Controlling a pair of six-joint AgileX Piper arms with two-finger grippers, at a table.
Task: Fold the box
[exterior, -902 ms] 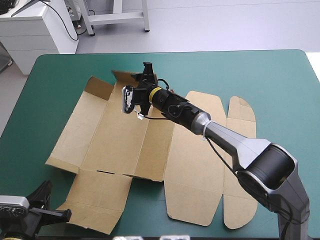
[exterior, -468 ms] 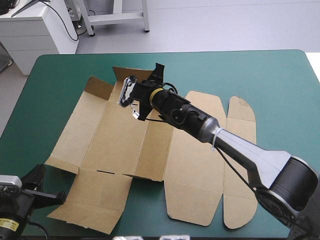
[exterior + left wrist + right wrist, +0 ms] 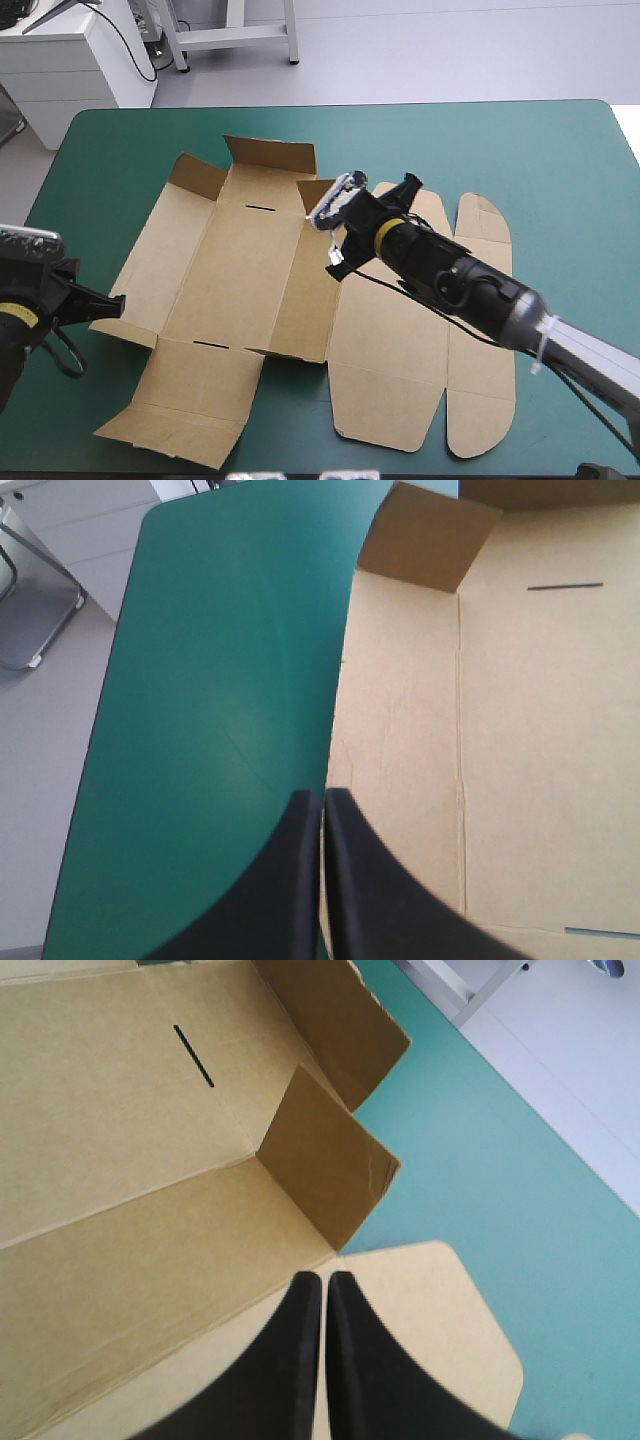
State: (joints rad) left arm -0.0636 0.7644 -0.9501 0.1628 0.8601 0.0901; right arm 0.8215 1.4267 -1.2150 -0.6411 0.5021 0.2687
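The box (image 3: 250, 270) lies opened out across the middle of the teal-green table cover (image 3: 530, 150), most of it flat, with the far end flap (image 3: 270, 152) and a small corner flap (image 3: 318, 192) standing up from it; the rounded lid tabs (image 3: 482, 235) lie flat toward the table's right side. The right arm (image 3: 480, 290) comes in from the near right corner and stretches low and slantwise over the lid panels, wrist forward; the right gripper (image 3: 322, 1278) is clenched on nothing, its black fingers (image 3: 365, 1360) meeting in a point above the crease where the lid joins the box's side wall, with the small corner flap just ahead of it. The left arm (image 3: 25, 315) sits at the table's left edge, pointing toward the box; the left gripper (image 3: 322, 796) is likewise clenched, its tips right at the box's left edge, one finger over the cover and the other over the board.
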